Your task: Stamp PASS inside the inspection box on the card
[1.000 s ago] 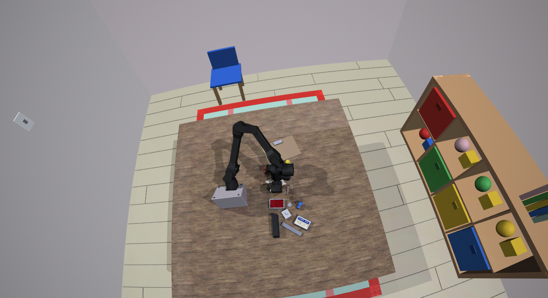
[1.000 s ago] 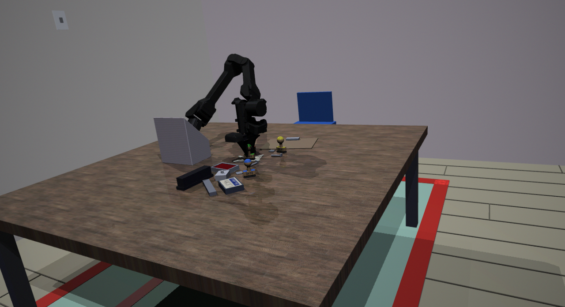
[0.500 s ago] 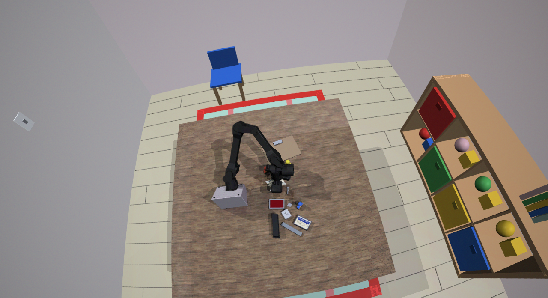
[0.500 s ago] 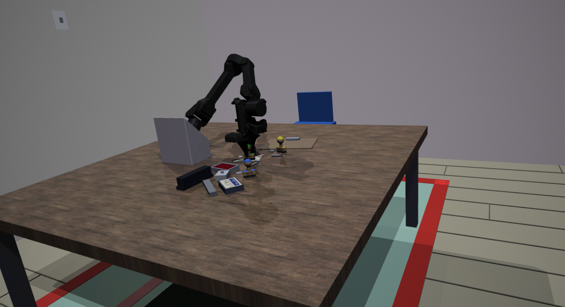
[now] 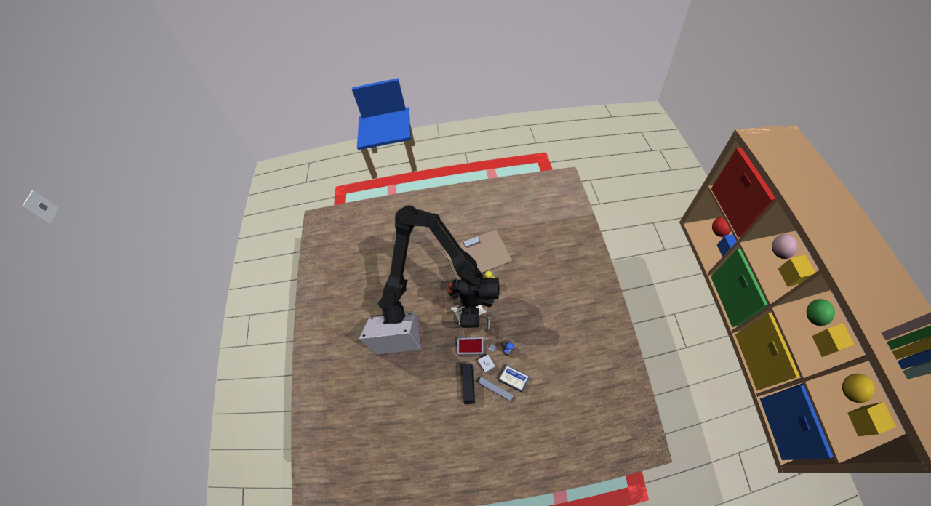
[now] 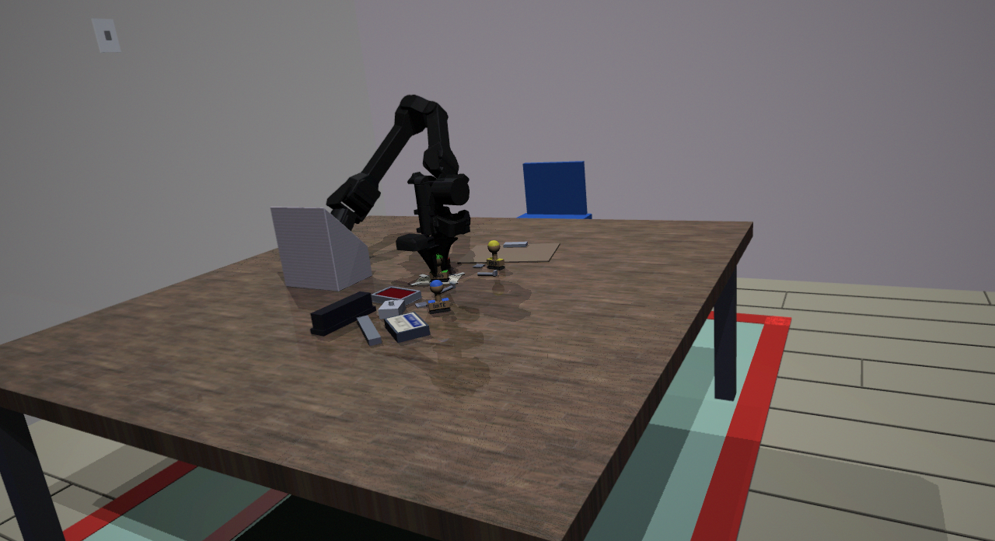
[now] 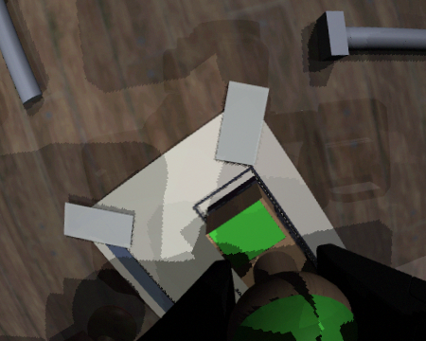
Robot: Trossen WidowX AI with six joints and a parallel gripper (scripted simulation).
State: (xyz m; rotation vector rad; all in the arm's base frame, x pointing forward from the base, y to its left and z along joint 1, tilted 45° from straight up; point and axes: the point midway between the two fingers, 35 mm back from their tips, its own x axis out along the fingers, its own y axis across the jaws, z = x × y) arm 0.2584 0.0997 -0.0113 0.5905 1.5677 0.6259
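My gripper (image 6: 438, 265) (image 7: 274, 267) is shut on the green-topped stamp (image 6: 439, 258) (image 7: 248, 232), which is upright. The stamp is over the white card (image 7: 189, 152), its base within the dark outline of the inspection box (image 7: 222, 187) as seen in the wrist view. I cannot tell whether its underside touches the card, and the paper under it is hidden. Two pale grey blocks, one at the top corner (image 7: 242, 123) and one at the left corner (image 7: 99, 224), lie on the card. The open red ink pad (image 5: 470, 345) (image 6: 397, 294) lies on the bench near the arm's base.
A blue-topped DATE stamp (image 5: 508, 347) (image 6: 438, 305) and a yellow-topped stamp (image 5: 489, 275) (image 6: 494, 254) stand nearby. A black stapler-like bar (image 5: 467, 382) (image 6: 342, 313), a grey bar (image 5: 495, 388) (image 6: 368, 329) and a labelled box (image 5: 513, 377) (image 6: 406, 326) lie beyond the pad. A T-shaped grey piece (image 7: 337, 33) lies beside the card.
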